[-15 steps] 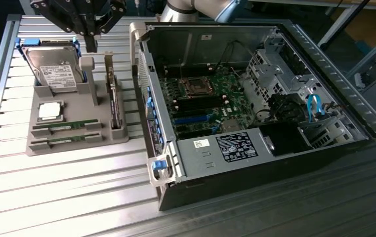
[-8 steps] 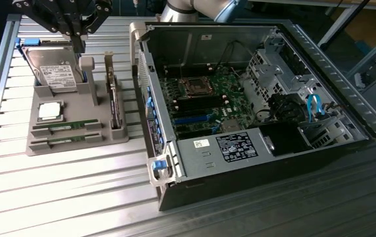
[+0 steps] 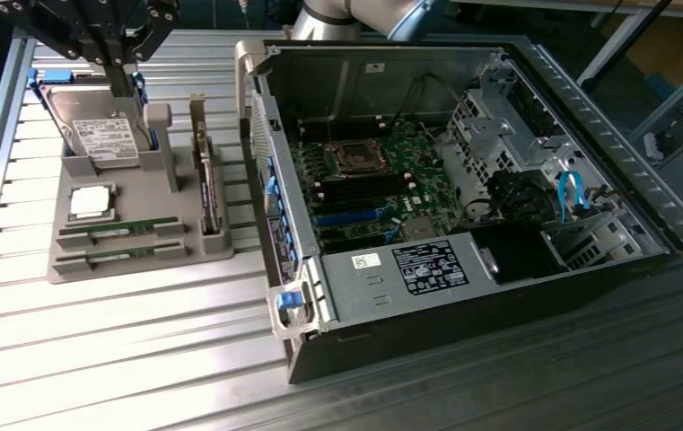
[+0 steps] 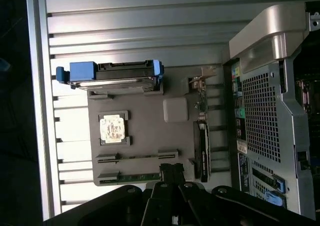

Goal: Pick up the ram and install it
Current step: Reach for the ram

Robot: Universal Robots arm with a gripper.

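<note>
Two alike green ram sticks lie in slots at the near end of a grey holder tray (image 3: 137, 193): one ram (image 3: 119, 227) and its twin (image 3: 119, 255) beside it. The wrist view has them as ram (image 4: 137, 156) and twin (image 4: 134, 177). My gripper (image 3: 121, 79) hangs high over the tray's far end, above the hard drive and well apart from both sticks. Its fingers (image 4: 171, 170) look pressed together with nothing between them. The open computer case (image 3: 437, 269) lies to the exterior view's right, motherboard (image 3: 372, 193) exposed.
The tray also holds a silver hard drive with blue rails (image 3: 101, 130), a square processor chip (image 3: 90, 202) and an upright expansion card (image 3: 205, 180). Everything rests on a slatted aluminium table (image 3: 114, 341). The case's raised side wall (image 3: 263, 153) stands between tray and motherboard.
</note>
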